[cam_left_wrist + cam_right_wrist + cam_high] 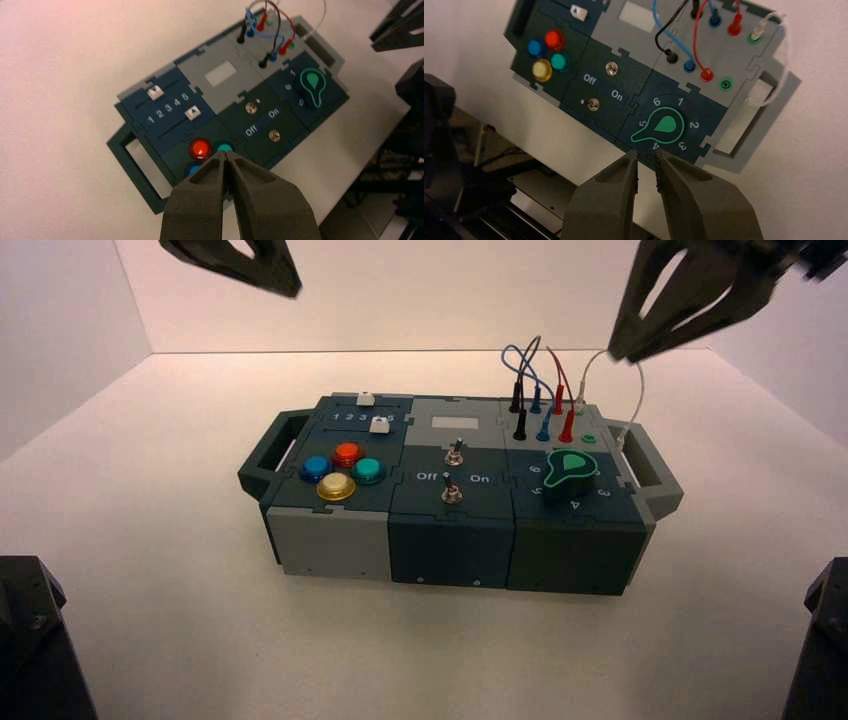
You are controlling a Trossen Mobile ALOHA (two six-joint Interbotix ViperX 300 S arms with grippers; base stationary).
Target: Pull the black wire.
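The black wire [519, 390] is a thin dark loop with both black plugs seated in the leftmost sockets at the back right of the box [330, 540]. The right wrist view shows the black wire [665, 31] running down to its near plug. The left wrist view shows the black wire [272, 12] arching between its two plugs. My right gripper [630, 352] hangs high above and in front of the sockets, apart from the wire. Its fingers stand a little apart with nothing between them, as the right gripper [647, 160] shows from the wrist. My left gripper [226, 155] is shut and empty, held high at the front left [285, 285].
Blue-plugged [540, 410] and red-plugged [563, 410] leads stand right beside the black one, their loops crossing. A white wire [636, 400] runs by the right handle. The green knob [570, 468], two toggle switches [453, 472], coloured buttons [340, 470] and sliders [370, 412] fill the box top.
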